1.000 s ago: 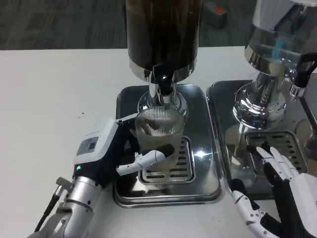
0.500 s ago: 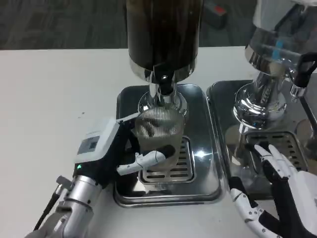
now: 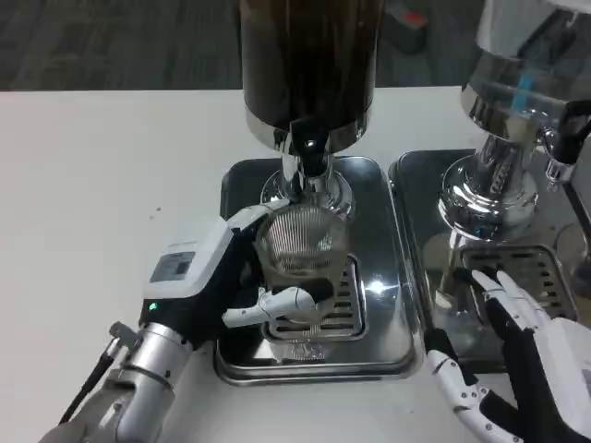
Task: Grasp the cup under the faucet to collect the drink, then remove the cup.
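Cup [image 3: 300, 242], one, left hand [image 3: 235, 281] opening around it under faucet [image 3: 309, 157]; right hand [image 3: 522, 355] spread, empty.

One cup [image 3: 301, 242], two dispensers [image 3: 309, 69] [image 3: 517, 111], two trays [image 3: 235, 180] [image 3: 411, 171], two hands [image 3: 217, 277] [image 3: 531, 360].

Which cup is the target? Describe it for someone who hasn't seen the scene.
Find the dark drink dispenser at the table's middle. On the steel tray under its faucet is the cup: clear, ribbed, the left hand opening around it.

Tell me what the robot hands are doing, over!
Left hand opens around the ribbed clear glass cup. Cup sits under the dark drink dispenser's faucet, over the steel drip tray. Right hand open, waiting. Nothing blocking.
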